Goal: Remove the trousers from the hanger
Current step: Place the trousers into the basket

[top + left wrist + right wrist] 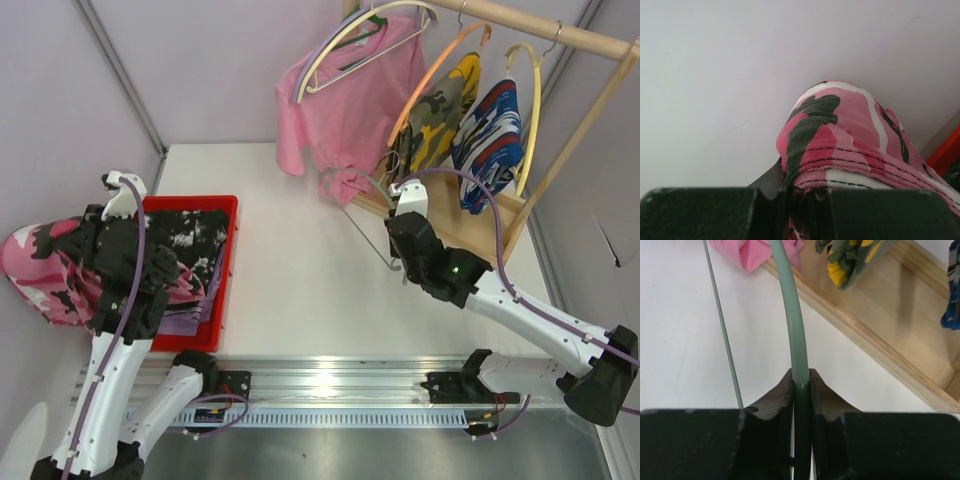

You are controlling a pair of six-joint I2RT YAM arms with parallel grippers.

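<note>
Your left hand (pixel 792 200) is clamped on the pink camouflage trousers (pixel 840 135), out past the counter's (pixel 300 260) left edge, and the red bin (pixel 190 203) lies just to their right. Your right hand (pixel 801 390) grips a bare green hanger (pixel 789 315).

White table (pixel 300 260), pale lilac walls (pixel 200 60), wooden garment rack (pixel 580 36) at far right corner
</note>
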